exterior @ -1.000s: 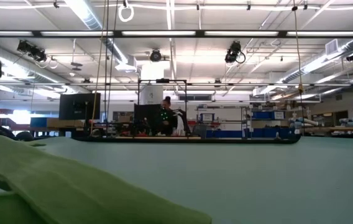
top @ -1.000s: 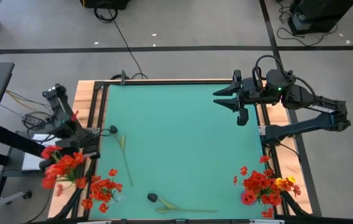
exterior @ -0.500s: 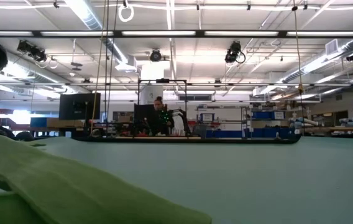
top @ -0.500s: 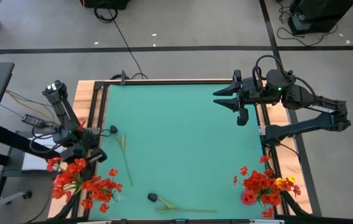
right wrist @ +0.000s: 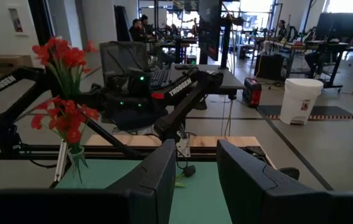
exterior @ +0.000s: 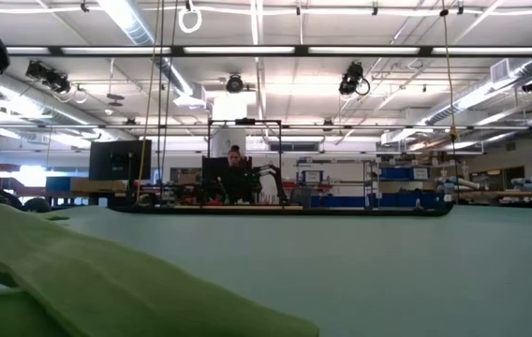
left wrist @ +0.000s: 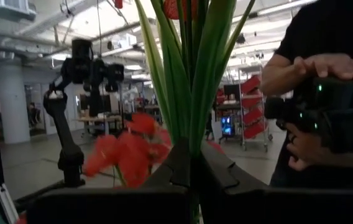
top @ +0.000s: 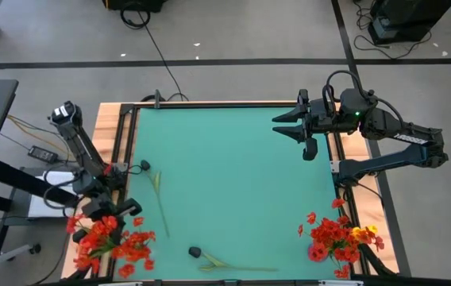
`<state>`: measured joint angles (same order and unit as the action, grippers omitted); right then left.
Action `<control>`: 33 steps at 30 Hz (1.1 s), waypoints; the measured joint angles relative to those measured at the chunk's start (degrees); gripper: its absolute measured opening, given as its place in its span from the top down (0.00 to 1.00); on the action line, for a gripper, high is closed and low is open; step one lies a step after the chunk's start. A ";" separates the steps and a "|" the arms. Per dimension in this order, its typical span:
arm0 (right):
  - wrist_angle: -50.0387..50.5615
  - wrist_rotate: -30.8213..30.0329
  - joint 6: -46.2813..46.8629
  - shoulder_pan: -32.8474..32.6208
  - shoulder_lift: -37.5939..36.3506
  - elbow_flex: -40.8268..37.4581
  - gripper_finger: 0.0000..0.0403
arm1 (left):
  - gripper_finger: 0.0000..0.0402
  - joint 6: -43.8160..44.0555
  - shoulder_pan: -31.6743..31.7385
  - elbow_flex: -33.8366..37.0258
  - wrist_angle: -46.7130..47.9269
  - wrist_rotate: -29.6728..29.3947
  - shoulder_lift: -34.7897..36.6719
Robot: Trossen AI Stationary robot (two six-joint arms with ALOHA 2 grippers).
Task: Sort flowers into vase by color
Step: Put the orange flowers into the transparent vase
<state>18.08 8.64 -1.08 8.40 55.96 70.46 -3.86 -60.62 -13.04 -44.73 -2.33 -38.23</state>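
Note:
My left gripper [top: 103, 213] is at the table's near left corner, shut on a spray of red-orange flowers [top: 97, 232]. In the high view that spray overlaps the red bunch [top: 130, 245] standing in the left vase [right wrist: 77, 160]. A second bunch of red [top: 330, 237] and yellow flowers [top: 364, 233] stands at the near right corner. A thin green stem [top: 159, 195] and a dark-headed flower [top: 195, 253] lie loose on the green mat [top: 233, 175]. My right gripper [top: 285, 125] hangs open over the far right of the mat, with nothing between its fingers [right wrist: 164, 174]. My left gripper pinches the spray's green stems and long leaves [left wrist: 192, 134] between its two fingers, which lie across them. The leaves rise from the fingers and the red blooms [left wrist: 127, 149] are at the top, above them. The spray is lifted clear of the mat; its lower end is hidden by the gripper.
A broad green leaf [exterior: 107, 281] lies right in front of the low camera. A small dark object [top: 144, 165] sits at the mat's left edge. A person's hands [left wrist: 325, 65] show beyond the left gripper. The middle of the mat has free room.
My left gripper has gone down and toward the table's near edge, rolling as it went. The red spray has come with it, from outside the left edge to over the bunch in the left vase. The gripper has stayed shut.

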 joint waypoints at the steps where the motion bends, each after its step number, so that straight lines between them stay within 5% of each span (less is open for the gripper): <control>1: 0.01 0.01 0.00 0.00 0.01 0.00 0.69 | 0.97 0.00 0.00 0.00 0.02 -0.01 -0.56; 9: -0.01 0.00 0.00 0.00 0.02 0.00 0.69 | 0.92 0.31 0.00 0.02 0.00 -0.05 -1.59; 24: 0.01 0.00 0.00 0.01 0.02 0.00 0.69 | 0.41 3.28 -1.14 -0.42 0.41 -2.08 -1.52; 33: 0.01 0.00 0.00 0.01 0.00 0.00 0.69 | 0.34 4.52 -2.99 -8.30 16.50 -2.07 -1.52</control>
<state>18.09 8.64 -1.08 8.41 55.97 70.46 0.67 -63.61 -21.34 -28.23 -4.40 -39.75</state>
